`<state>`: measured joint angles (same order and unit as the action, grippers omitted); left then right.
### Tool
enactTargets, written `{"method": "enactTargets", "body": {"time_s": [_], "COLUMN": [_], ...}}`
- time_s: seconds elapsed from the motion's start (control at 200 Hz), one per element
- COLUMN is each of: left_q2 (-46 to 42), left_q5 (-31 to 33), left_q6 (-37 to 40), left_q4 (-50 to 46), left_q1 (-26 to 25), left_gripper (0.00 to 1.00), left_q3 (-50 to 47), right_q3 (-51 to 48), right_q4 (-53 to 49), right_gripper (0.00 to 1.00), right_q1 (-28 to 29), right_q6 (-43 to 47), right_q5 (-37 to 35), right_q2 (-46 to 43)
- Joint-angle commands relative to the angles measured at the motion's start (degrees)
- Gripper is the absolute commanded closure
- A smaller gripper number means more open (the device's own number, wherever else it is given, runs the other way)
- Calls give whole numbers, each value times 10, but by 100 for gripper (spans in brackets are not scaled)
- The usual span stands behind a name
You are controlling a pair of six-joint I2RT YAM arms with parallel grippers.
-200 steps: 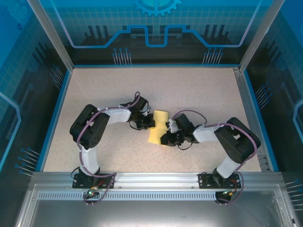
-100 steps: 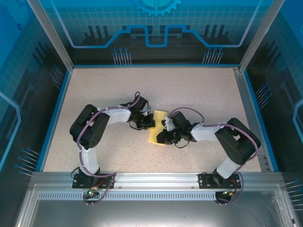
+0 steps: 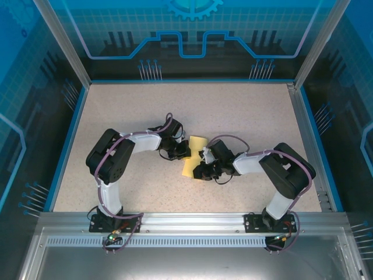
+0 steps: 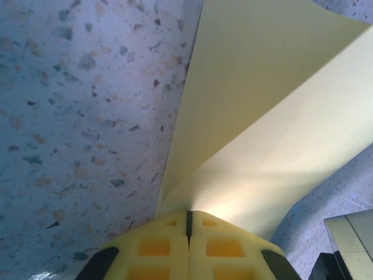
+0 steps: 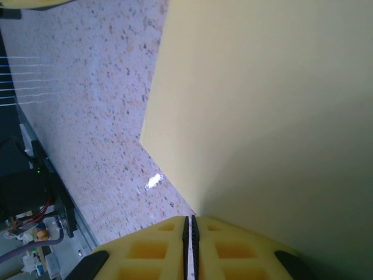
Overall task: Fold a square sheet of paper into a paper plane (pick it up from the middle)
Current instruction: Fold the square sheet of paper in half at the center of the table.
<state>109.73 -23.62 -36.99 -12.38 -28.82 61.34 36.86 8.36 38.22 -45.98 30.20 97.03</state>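
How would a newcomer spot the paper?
On the speckled table, look between the two arms. The yellow sheet of paper sits there, pinched by the left gripper. Pale yellow, it stands out from the black-and-white arms.

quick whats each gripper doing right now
left gripper: shut on the square sheet of paper
right gripper: slightly open at the square sheet of paper
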Motion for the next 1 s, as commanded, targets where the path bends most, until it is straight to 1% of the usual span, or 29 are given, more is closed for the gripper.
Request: {"method": "enactTargets", "body": {"time_s": [0.0,0.085,0.15,0.34,0.41,0.74,0.865,0.995], "left_q2": [21,22,22,29,31,33,34,35], "left_q5": [34,34,34,32,31,33,35,35], "left_q6": [15,15,15,15,15,19,19,20], "left_q4": [-58,-59,-57,-55,-56,-61,-62,-63], "left_q1": [4,4,4,3,3,4,4,3], "left_gripper": [100,100,100,100,100,100,100,100], "left_q3": [-5,-6,-7,-4,-3,-2,-2,-2], "right_q3": [22,30,41,69,74,27,23,52], "right_q4": [-44,-44,-43,-15,-13,8,23,-11], "right_gripper": [87,87,87,86,87,87,87,86], "right_q1": [-2,-23,-42,-85,-94,-113,-116,-121], "right_q6": [17,21,24,28,31,35,26,47], "right_q5": [-14,-18,-18,2,-3,-23,-5,-3], "right_q2": [-38,-60,-60,-11,9,57,41,9]}}
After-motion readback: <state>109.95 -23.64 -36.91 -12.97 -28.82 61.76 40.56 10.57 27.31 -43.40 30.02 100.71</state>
